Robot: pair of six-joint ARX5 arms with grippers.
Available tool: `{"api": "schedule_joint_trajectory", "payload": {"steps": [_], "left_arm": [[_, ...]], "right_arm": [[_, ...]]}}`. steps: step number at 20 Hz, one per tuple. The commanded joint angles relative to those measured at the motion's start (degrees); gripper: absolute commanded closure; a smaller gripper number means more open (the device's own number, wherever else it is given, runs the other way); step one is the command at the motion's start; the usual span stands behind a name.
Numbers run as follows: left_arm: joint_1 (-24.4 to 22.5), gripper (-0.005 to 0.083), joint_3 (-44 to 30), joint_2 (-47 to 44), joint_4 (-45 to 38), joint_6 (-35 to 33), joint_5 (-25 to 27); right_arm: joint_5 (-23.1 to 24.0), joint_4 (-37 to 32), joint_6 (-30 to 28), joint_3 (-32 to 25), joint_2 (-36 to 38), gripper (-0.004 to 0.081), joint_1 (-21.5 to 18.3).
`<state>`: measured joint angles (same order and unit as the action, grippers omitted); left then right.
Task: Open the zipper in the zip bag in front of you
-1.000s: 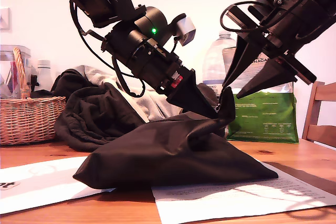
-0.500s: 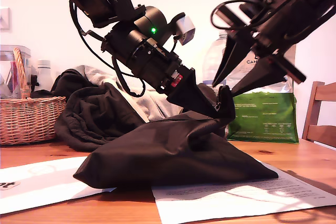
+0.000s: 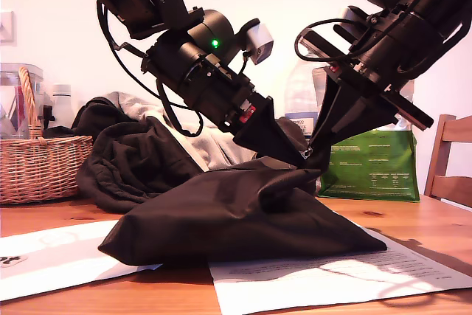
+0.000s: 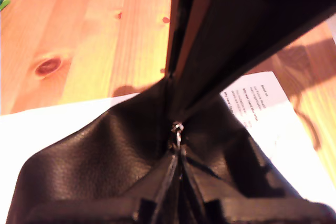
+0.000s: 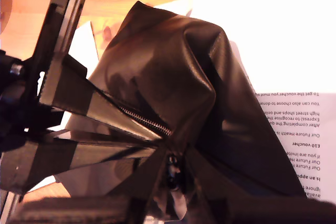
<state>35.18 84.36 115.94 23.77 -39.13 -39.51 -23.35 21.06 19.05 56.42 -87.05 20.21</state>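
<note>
The black zip bag lies on the wooden table, with one end lifted between both grippers. My first gripper, on the arm at the exterior view's left, is shut on the bag's raised fabric. My second gripper, coming down from the exterior view's right, is shut at the bag's tip, where the small metal pull shows. A short run of the zipper's silvery teeth runs along the fold between the first gripper's fingers. The rest of the zipper is hidden in the fabric.
A heap of dark and grey clothing lies behind the bag, with a wicker basket at the exterior view's left. A green foil pouch, a water bottle and a chair stand at the right. White papers lie under the bag.
My second gripper was open above the bag's upright tip; it has come down and shut on it. The tip has folded lower. My first gripper has kept its hold.
</note>
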Motion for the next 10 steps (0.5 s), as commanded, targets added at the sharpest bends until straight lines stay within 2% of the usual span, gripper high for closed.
{"api": "schedule_joint_trajectory", "payload": {"steps": [1, 5, 10], "left_arm": [[-0.59, 0.0797, -0.42, 0.72, 0.96, 0.26, 0.72], [-2.14, 0.0797, -0.42, 0.72, 1.99, 0.33, 0.96], [-2.38, 0.0797, -0.42, 0.72, 1.4, 1.64, -1.11]], "right_arm": [[-0.02, -0.11, -1.07, -0.07, -0.55, 0.0783, -0.85], [-0.04, 0.92, -2.38, -0.07, -0.55, 0.0783, -1.49], [-0.07, 0.5, -2.47, -0.07, -0.55, 0.0783, -1.49]]}}
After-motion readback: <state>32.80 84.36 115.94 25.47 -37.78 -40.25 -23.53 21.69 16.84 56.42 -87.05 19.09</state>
